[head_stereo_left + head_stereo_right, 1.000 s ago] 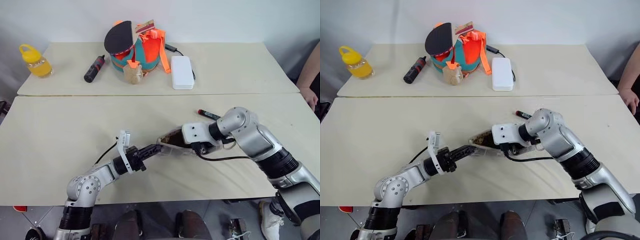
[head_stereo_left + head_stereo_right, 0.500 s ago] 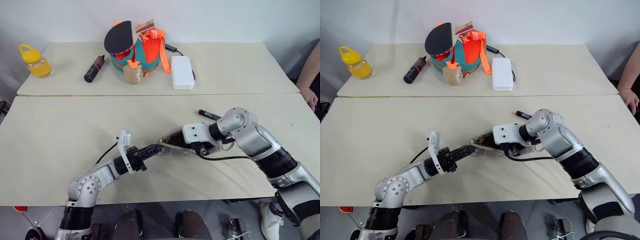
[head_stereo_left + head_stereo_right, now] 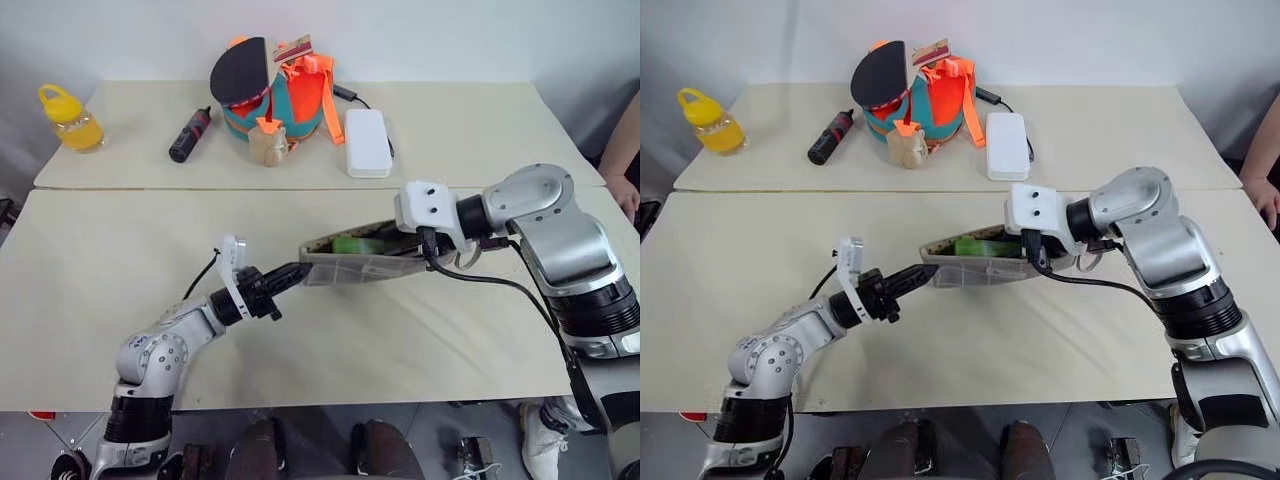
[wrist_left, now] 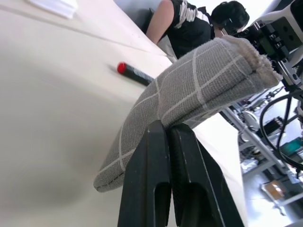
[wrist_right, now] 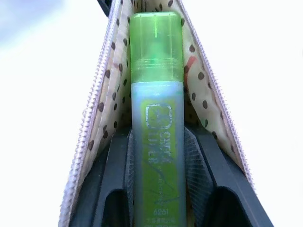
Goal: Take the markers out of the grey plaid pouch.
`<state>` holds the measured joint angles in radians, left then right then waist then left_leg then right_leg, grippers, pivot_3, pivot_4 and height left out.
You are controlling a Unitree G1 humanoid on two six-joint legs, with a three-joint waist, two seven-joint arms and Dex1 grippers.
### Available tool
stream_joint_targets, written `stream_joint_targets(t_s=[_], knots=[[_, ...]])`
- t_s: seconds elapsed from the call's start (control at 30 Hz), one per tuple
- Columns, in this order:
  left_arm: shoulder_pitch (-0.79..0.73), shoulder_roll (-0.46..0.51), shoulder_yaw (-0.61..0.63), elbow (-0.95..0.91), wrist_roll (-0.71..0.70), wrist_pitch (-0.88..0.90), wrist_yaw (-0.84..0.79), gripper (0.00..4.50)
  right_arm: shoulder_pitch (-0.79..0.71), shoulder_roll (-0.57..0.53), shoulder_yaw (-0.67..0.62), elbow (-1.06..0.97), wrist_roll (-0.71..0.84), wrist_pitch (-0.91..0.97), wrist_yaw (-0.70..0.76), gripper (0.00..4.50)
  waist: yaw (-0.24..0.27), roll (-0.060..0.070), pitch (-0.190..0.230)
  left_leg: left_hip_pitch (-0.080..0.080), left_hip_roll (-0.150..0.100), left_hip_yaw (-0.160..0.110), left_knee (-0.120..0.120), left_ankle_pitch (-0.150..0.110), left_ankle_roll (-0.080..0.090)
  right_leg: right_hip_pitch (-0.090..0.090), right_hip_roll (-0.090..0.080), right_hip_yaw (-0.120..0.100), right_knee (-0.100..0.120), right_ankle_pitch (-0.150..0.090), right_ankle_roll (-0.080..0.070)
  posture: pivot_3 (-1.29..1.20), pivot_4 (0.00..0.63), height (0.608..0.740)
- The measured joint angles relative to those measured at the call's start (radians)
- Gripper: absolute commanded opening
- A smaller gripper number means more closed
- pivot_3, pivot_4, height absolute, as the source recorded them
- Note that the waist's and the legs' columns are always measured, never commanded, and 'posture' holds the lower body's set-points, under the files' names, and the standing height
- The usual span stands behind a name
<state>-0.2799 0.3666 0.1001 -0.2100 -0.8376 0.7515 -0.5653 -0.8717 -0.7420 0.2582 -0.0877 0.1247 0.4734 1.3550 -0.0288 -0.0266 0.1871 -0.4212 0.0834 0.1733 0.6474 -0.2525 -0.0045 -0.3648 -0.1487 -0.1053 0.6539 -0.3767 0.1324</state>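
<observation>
Grey plaid pouch (image 3: 350, 268) hangs above the bench (image 3: 100, 290), my left fingers (image 4: 168, 156) clenched on its corner. My right fingers (image 5: 196, 165) grasp the green highlighter (image 5: 156, 118) inside; black marker (image 4: 135, 73) already out.

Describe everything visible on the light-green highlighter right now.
The light-green highlighter is a short, thick plastic pen with a translucent green cap and dark print along its barrel. It lies lengthwise in the open mouth of the grey plaid pouch, against the pouch's brown-dotted cream lining. The right gripper is shut on its barrel, one black finger at each side. From the head camera it shows as a green strip in the raised pouch, whose other end the shut left gripper pinches.
</observation>
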Motion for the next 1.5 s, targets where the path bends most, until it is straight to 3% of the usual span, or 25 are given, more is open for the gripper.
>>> stream_joint_targets(t_s=[0.17,0.43,0.53,0.7,0.83,0.97,1.07,1.23,1.4,1.43,1.5], knots=[[-0.025,0.046,0.044,0.03,0.078,-0.078,0.004,0.0,-0.033,0.051,-0.067,0.002,0.095,0.027,-0.042,1.07,0.0,0.0,0.0,-0.002,0.0,0.001,0.0,0.0,0.0,-0.004,0.0,0.001,0.003,0.0,0.0,0.0,0.15,0.74],[-0.023,0.053,0.061,0.033,0.144,-0.166,-0.015,0.0,-0.043,0.092,-0.071,0.019,0.114,-0.002,-0.086,1.07,0.002,0.0,0.0,-0.002,0.0,0.002,0.0,0.0,0.0,-0.005,0.0,0.001,0.003,0.0,0.0,0.0,0.15,0.74],[-0.025,0.103,0.09,0.081,0.234,-0.281,-0.015,0.0,-0.042,0.076,-0.072,0.019,0.122,-0.003,-0.09,1.07,-0.003,0.0,0.0,-0.003,0.0,0.003,0.0,0.0,0.0,-0.007,0.0,0.002,0.004,0.0,0.0,0.0,0.15,0.74],[-0.03,0.2,0.176,0.159,0.4,-0.499,0.018,0.0,0.06,-0.063,-0.042,0.109,-0.002,-0.132,-0.091,1.07,0.003,-0.002,0.001,-0.003,0.0,0.004,-0.001,0.0,0.0,-0.006,0.0,0.001,0.002,0.0,0.0,0.0,0.15,0.74],[-0.016,0.236,0.182,0.149,0.513,-0.606,0.04,0.0,0.158,-0.07,-0.002,0.27,-0.116,-0.3,-0.159,1.07,0.001,-0.002,0.002,-0.003,-0.001,0.005,-0.001,0.0,0.0,-0.007,-0.001,0.002,0.003,0.0,0.0,0.0,0.15,0.74],[0.076,0.205,0.108,0.115,0.595,-0.671,0.042,0.0,0.204,-0.067,0.004,0.349,-0.165,-0.412,-0.208,1.07,-0.008,-0.002,0.002,-0.003,0.001,0.006,-0.001,0.0,0.0,-0.009,0.0,0.003,0.004,0.0,0.0,0.0,0.15,0.74],[0.139,0.178,0.051,0.123,0.682,-0.711,0.076,0.74,0.205,-0.043,-0.005,0.372,-0.177,-0.452,-0.252,1.07,-0.013,-0.002,0.002,-0.003,0.002,0.007,0.001,0.0,-0.001,-0.009,0.001,0.003,0.006,0.0,0.0,0.0,0.15,0.74],[0.132,0.169,0.044,0.151,0.741,-0.758,0.114,2.36,0.205,0.015,-0.034,0.389,-0.138,-0.43,-0.27,2.83,-0.01,-0.002,0.002,-0.002,0.002,0.006,0.002,0.001,0.0,-0.009,0.0,0.003,0.007,0.001,-0.001,0.0,0.15,0.74],[0.151,0.16,0.075,0.135,0.618,-0.708,0.037,4.04,0.217,0.042,-0.088,0.348,-0.044,-0.343,-0.256,4.5,-0.005,-0.002,0.002,-0.003,0.002,0.006,-0.001,0.001,0.0,-0.01,0.0,0.002,0.007,0.001,-0.001,0.0,0.15,0.74],[0.175,0.16,0.087,0.119,0.576,-0.69,0.008,4.36,0.228,0.055,-0.114,0.335,-0.018,-0.331,-0.26,4.5,-0.006,-0.002,0.002,-0.003,0.002,0.006,-0.001,0.001,-0.001,-0.01,0.0,0.002,0.007,0.001,-0.001,0.0,0.15,0.74],[0.236,0.16,0.097,0.09,0.51,-0.663,-0.05,4.44,0.258,0.083,-0.163,0.323,0.036,-0.309,-0.278,4.5,-0.004,-0.002,0.002,-0.003,0.002,0.006,-0.001,0.0,-0.001,-0.01,0.0,0.002,0.006,0.001,-0.001,0.0,0.15,0.74]])
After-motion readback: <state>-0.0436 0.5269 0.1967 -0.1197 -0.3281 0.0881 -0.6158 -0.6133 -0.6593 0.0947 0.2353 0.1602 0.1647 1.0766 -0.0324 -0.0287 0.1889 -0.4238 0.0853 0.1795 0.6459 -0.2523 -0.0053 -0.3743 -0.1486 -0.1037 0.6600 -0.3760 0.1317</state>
